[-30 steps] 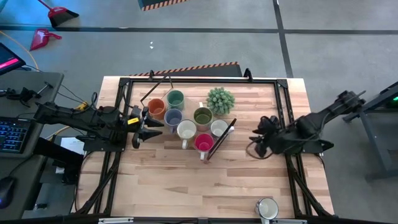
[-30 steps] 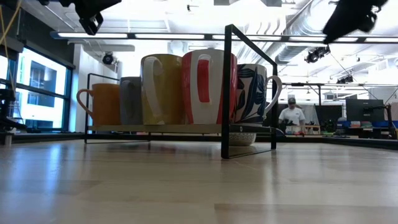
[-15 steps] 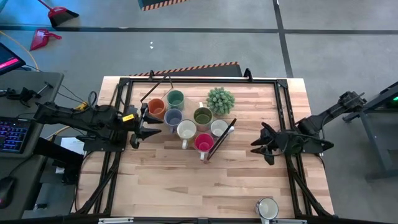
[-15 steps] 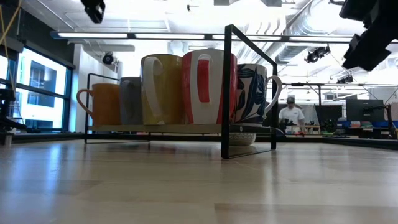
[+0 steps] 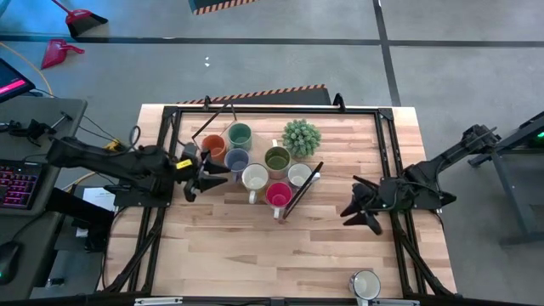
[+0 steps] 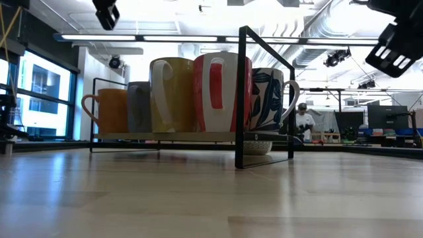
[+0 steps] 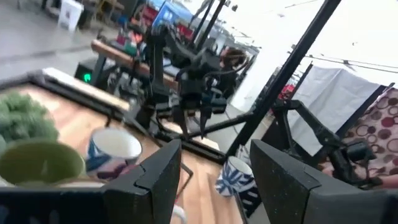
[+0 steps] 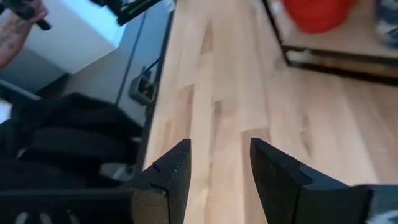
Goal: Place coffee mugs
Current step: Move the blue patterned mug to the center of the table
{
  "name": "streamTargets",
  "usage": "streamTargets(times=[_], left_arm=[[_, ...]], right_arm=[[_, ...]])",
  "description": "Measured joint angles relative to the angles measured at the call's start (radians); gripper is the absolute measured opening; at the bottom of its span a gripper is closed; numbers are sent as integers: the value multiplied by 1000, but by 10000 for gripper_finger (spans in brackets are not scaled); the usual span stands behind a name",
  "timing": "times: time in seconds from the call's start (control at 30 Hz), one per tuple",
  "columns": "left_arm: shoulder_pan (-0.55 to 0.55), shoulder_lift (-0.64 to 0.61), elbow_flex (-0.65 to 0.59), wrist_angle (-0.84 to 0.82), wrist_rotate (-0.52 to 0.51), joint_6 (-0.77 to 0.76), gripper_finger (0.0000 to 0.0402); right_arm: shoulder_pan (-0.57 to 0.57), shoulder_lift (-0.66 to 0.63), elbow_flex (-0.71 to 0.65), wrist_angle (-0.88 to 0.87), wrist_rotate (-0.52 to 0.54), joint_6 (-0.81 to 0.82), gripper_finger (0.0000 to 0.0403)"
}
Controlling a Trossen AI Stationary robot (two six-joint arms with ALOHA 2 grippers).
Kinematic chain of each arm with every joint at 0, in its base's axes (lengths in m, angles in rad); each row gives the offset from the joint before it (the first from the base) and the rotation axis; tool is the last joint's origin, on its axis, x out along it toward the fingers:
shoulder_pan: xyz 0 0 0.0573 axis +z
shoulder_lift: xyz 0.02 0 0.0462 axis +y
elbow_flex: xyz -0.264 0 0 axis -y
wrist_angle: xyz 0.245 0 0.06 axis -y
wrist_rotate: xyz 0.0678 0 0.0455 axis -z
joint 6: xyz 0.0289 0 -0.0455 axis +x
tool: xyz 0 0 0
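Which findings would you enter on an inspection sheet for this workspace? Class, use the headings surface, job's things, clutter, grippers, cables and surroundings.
Surface: pale wooden table top, bare across the near half.
Job's things: seven ceramic mugs clustered on a black wire rack; one white mug with a dark pattern apart at the near edge.
Clutter: spiky green potted plant behind the rack.
Grippers: left gripper open, empty, beside the orange mug; right gripper open, empty, above bare wood right of the rack.
Cables: yellow and black leads by the left arm.
Surroundings: grey floor, red dustpan, keyboard; a person far behind.
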Motion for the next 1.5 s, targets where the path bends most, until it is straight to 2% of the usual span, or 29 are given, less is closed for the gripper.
streamTargets(times=[0.13,0.27,0.33,0.53,0.87,1.03,1.17,1.5], left_arm=[[-18,87,0,111,4,14,179],[-49,168,1,339,39,41,179],[-73,221,33,383,37,42,179],[-121,417,276,194,3,125,179],[-143,720,803,-152,8,335,179],[-142,868,1020,-331,8,359,179],[-142,980,1139,-364,7,358,179],[-179,1209,1394,-417,-53,323,179]], right_arm=[[0,-6,0,1,-51,-2,145],[0,-32,0,-12,-77,-6,145],[0,-49,0,-25,-77,-6,145],[0,-112,0,-36,-78,-6,145],[0,-200,0,-125,-78,4,145],[0,-230,0,-139,-78,2,145],[0,-242,0,-163,-84,2,145],[0,-242,0,-203,-198,75,145]])
